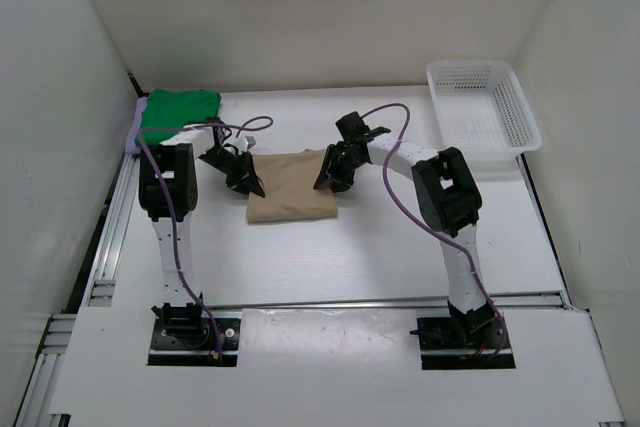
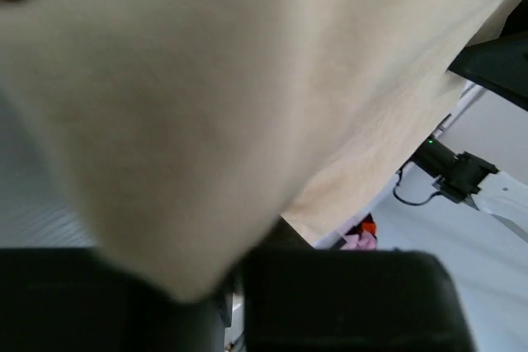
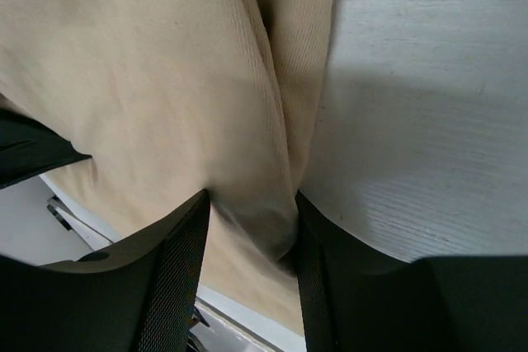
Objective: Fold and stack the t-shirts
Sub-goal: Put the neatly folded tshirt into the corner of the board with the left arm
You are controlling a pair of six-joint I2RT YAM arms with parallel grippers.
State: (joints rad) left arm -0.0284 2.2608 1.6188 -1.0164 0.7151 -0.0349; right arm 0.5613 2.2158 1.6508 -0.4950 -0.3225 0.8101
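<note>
Beige shirt (image 2: 206, 105) is right up against the left wrist lens, filling almost the whole view. Below it the left end effector (image 2: 235, 307) is pressed together, the cloth running down into the narrow seam between its dark fingers (image 2: 346, 302), so it's pinching the shirt. Over on the right wrist view, the right end effector (image 3: 252, 212) has a thick ribbed fold of the same shirt bunched between its two fingers (image 3: 177, 269). The fingers are part open, not pinching, at the shirt's edge, with bare white bench (image 3: 429, 121) just to the right of it. From above, the two end effectors sit midway along the side edges of the beige shirt, left one on the left edge, right one on the right. The shirt lies as a folded rectangle on the bench between them, reaching toward the arm bases. Well beyond and to the left of the left end effector, the green shirt (image 1: 180, 112) lies folded in the bench's far-left corner. A sliver of purple shirt (image 1: 133, 133) peeks out under its left edge, though how that one is folded can't be told. Well off to the right of the right end effector, the basket (image 1: 527, 119) sits at the far-right corner.
</note>
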